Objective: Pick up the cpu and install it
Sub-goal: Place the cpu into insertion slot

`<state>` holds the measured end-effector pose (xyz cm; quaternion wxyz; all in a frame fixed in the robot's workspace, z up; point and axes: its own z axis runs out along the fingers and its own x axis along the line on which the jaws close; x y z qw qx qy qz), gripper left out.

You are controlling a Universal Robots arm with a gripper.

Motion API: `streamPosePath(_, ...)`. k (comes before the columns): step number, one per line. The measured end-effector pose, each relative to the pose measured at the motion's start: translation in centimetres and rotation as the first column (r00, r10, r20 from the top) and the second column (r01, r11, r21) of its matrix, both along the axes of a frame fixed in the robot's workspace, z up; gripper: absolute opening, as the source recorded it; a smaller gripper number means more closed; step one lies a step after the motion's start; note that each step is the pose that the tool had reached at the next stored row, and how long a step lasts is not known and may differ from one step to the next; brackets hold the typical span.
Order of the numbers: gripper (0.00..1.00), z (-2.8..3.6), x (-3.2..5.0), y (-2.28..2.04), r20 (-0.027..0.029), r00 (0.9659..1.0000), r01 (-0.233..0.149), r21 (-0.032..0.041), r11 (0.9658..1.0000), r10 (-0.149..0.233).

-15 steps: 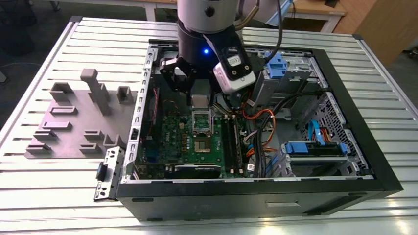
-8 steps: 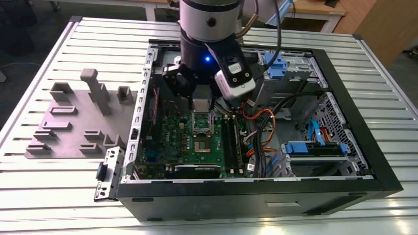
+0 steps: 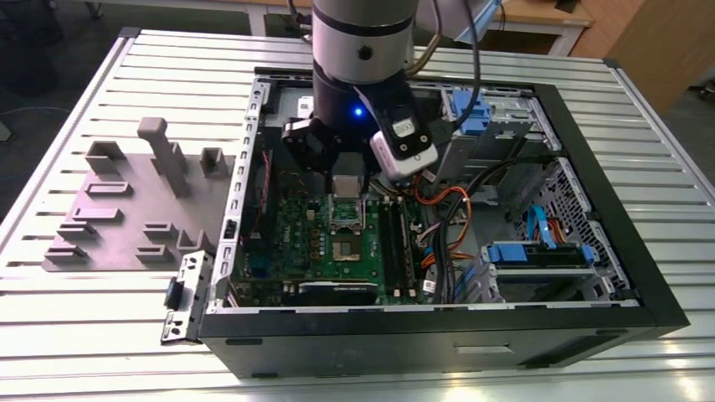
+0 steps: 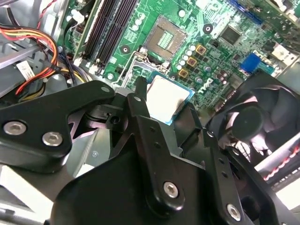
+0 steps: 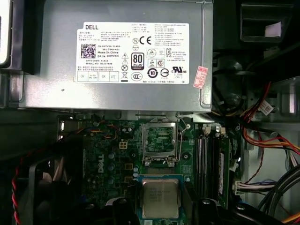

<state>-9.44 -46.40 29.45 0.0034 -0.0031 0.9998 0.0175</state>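
The cpu (image 5: 160,197) sits silver side up between my gripper's (image 5: 164,207) fingers, which are closed on two opposite edges. It hangs over the green board (image 5: 108,159), near the open socket (image 5: 159,140) but not in it, inside the case (image 3: 447,352) on the worktop (image 3: 112,335).

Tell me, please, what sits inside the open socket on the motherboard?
Nothing: the socket shows its bare contact field, empty. The cpu is apart from it, held in the tool. The motherboard directly under the cpu is covered.
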Motion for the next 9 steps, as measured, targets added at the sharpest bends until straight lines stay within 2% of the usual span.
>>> streamPosePath(9, 0.47, -1.31, 0.11, -0.1, 0.0, 1.0, 0.003, -0.0001, 1.0, -0.003)
